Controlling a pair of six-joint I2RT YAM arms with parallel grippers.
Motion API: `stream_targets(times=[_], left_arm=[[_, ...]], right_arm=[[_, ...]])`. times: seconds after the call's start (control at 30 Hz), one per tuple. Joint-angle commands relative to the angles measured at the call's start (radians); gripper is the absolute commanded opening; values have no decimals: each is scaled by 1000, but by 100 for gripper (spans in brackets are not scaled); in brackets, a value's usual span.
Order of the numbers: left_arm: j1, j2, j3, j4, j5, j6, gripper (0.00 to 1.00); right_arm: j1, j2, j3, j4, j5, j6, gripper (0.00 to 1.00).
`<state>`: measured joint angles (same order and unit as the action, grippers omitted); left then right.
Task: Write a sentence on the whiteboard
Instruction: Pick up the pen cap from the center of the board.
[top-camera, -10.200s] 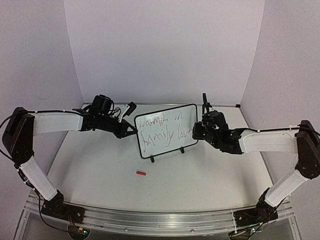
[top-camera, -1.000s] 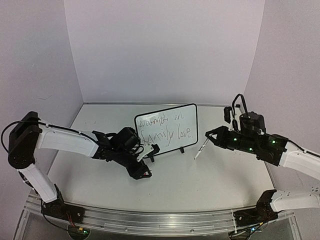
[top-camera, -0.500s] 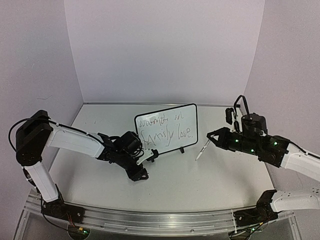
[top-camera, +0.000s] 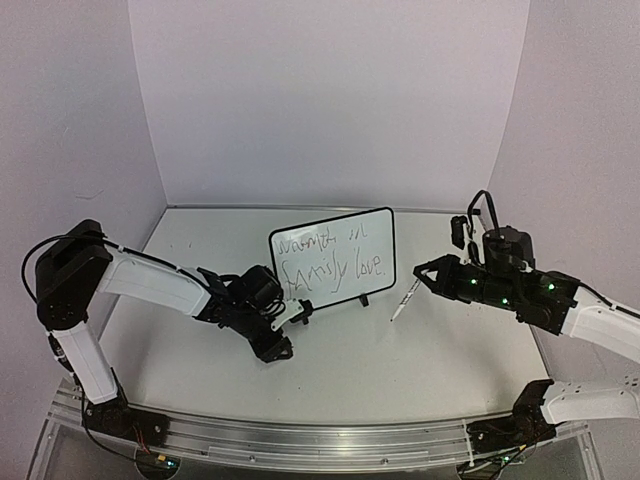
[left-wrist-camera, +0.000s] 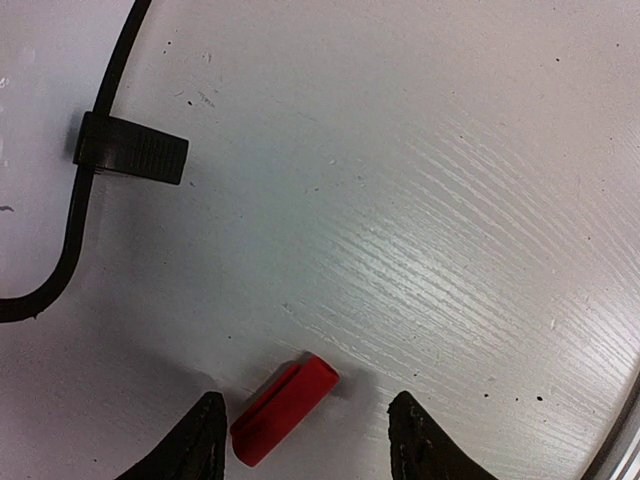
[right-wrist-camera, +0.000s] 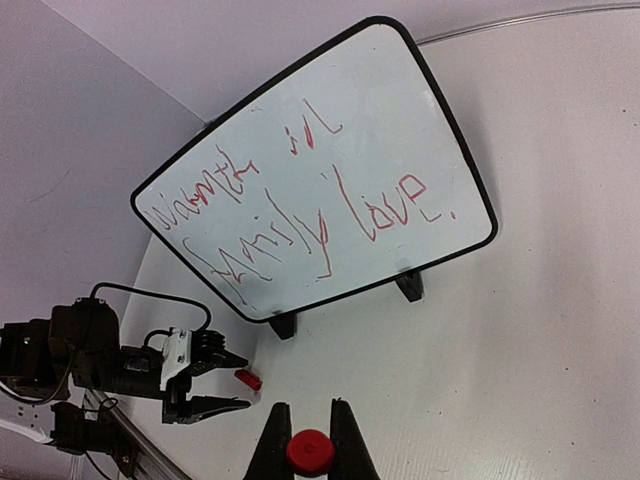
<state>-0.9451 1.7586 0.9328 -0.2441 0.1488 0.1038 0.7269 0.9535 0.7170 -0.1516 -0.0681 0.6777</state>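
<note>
Sentence written, whiteboard standing mid-bench, marker cap not yet picked up.

The small white rectangular whiteboard (top-camera: 375, 232), with a thin black rounded frame, stands leaning back on two black clip feet. It carries the red handwritten sentence (top-camera: 330, 262) in two lines, the lower reading "family love". It looks light, stiff and very thin, so it would tip or slide easily on the smooth white bench (top-camera: 450, 350), and the ink on its glossy face would likely smear. The bare frame edge at a side is the sensible place to hold it. Just in front of the whiteboard's foot on the left arm's side, the left jaws stand about half open. They straddle a small red plastic marker cap (left-wrist-camera: 285, 410) lying flat and are not closed on it. Off the whiteboard's other side, the right jaws are clamped on a slim white marker pen (top-camera: 402, 300), tip pointing down, clear of the board.
</note>
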Motion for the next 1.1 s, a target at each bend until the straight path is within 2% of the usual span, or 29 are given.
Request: stream_targets(times=[0.0, 0.43, 0.8, 1.07], left_arm=[[5, -5, -16, 5, 5, -27, 54], [-26, -73, -54, -24, 123, -90, 45], [-40, -67, -39, -51, -7, -123, 43], [-47, -48, -20, -39, -14, -130, 41]], right_arm=[[-4, -19, -8, 3, 7, 7, 0], [-4, -21, -16, 3, 17, 12, 0], [-4, -19, -16, 4, 19, 11, 0], [-4, -17, -19, 4, 25, 12, 0]])
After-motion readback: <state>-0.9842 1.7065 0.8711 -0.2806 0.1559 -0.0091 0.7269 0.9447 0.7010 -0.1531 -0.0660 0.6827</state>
